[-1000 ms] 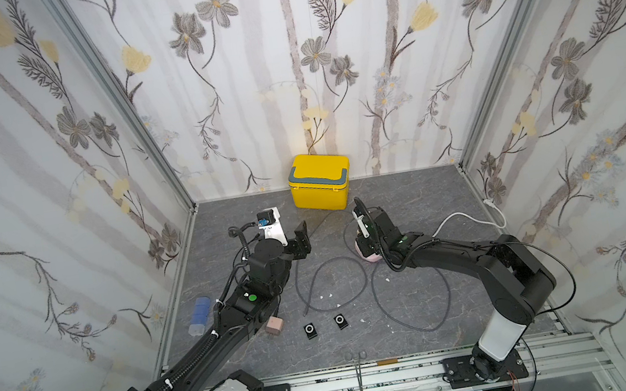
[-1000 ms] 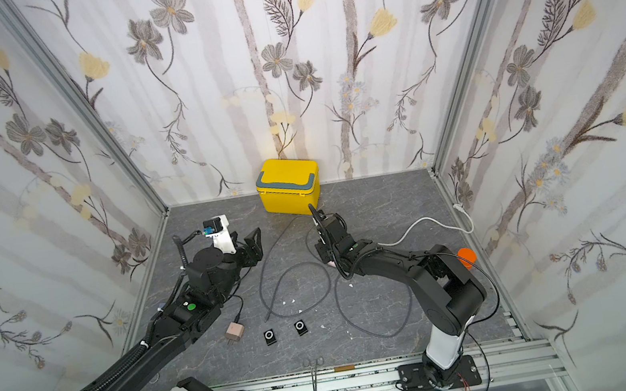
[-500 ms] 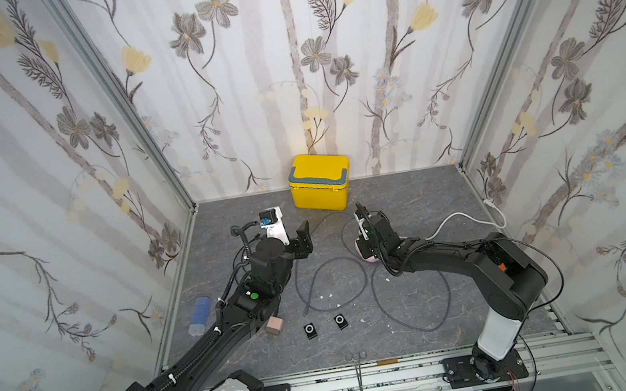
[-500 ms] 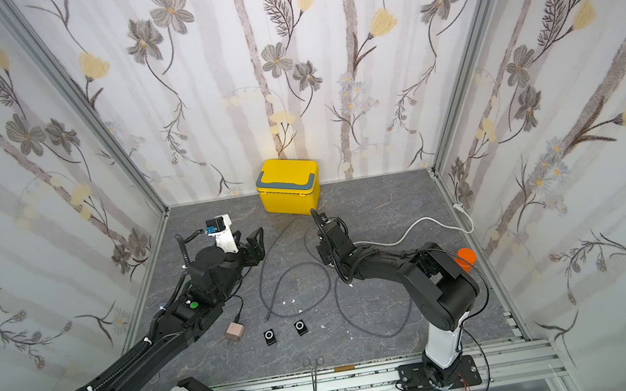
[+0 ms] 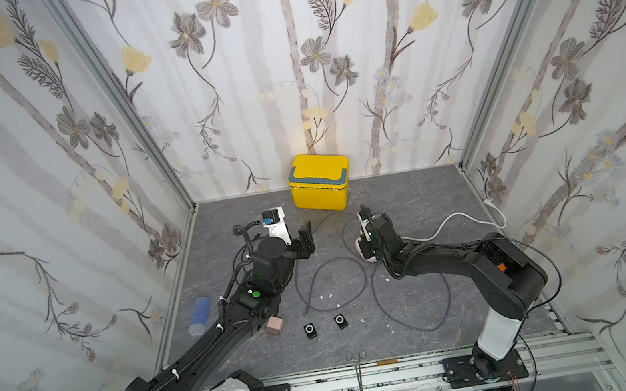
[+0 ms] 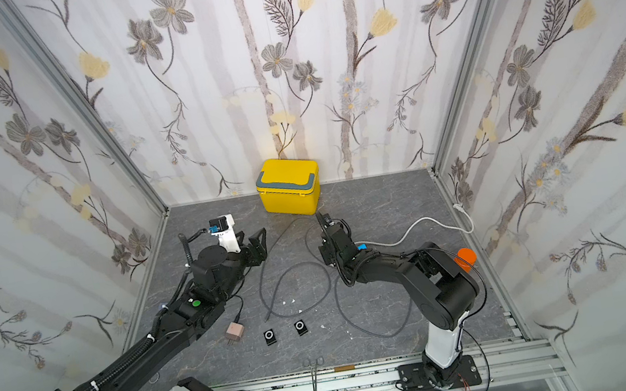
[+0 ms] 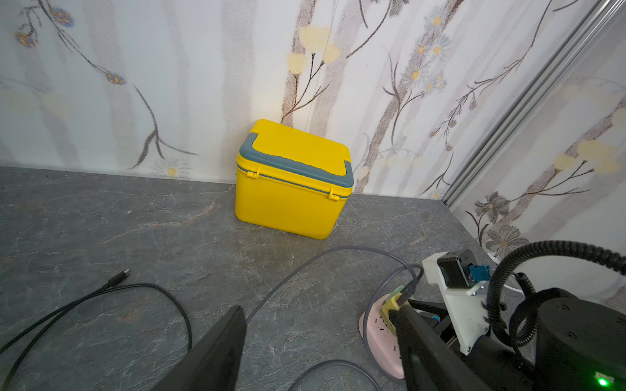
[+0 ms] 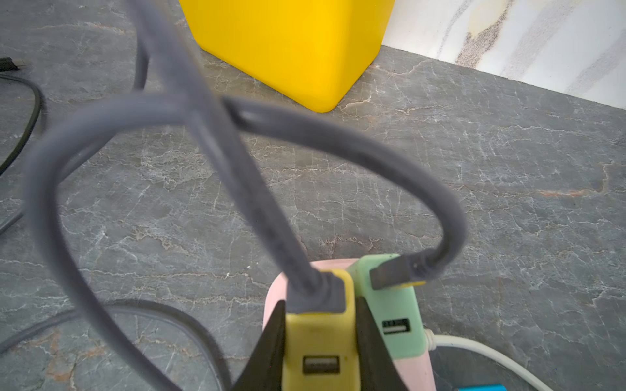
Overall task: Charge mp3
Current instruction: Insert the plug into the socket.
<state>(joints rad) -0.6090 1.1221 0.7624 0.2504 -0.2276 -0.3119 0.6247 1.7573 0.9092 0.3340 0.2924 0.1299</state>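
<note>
Bracing the charger end right now: pinching the yellow adapter [image 8: 318,342] with the right gripper [image 8: 320,315], jaws narrowed flat onto its two sides, just under the grey plug seated in its top. Reading this as a hold-and-seat step on the pink power strip [image 7: 376,335], not a carry.

Doing it well:
- squeezing the adapter body only, staying off the plug and the USB port on its face
- pushing straight down the socket axis, avoiding any sideways lever tipping the strip off the table [image 5: 408,199]
- minding the green adapter [image 8: 389,304] sitting hard against the yellow one, with its own grey lead plugged in
- trusting the top views for routing, with the grey cable [image 8: 237,162] looping blurred across the wrist camera

Hanging the left gripper [image 7: 316,311] over the table short of the yellow box [image 5: 319,181], jaws standing wide, gripping nothing, touching nothing.

Seeing both mp3 players [image 5: 310,329] [image 5: 339,320] lying flat side by side near the front edge, well apart from both grippers, nothing plugged into either. Spotting a grey free end [image 5: 304,313] lying near them; not managing to tell which adapter it runs back to.
</note>
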